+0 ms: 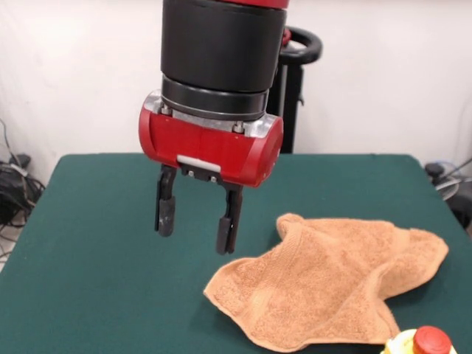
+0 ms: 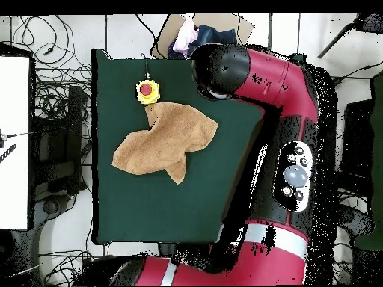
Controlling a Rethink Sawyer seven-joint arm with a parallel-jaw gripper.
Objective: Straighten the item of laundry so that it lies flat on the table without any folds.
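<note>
- The jaws of the gripper (image 1: pixel 198 221) stand apart with nothing between them; its two dark fingers (image 1: pixel 166 204) hang straight down from the red wrist housing.
- The gripper hovers above the green table (image 1: pixel 96 258), clear of the cloth surface, just beside the towel's near corner but not touching it.
- The towel (image 1: pixel 332 284) lies rumpled on the table, an orange-tan terry cloth with several corners sticking out unevenly and creases running across its middle.
- From overhead, the towel (image 2: pixel 166 142) sits toward one side of the table (image 2: pixel 149 209), with one pointed flap reaching toward the table's centre.
- A yellow object with a red top (image 2: pixel 147 91) sits at the towel's edge; it seems to touch the cloth, though that is hard to make out.
- The red and black arm (image 2: pixel 288 149) curves along the table's side.
</note>
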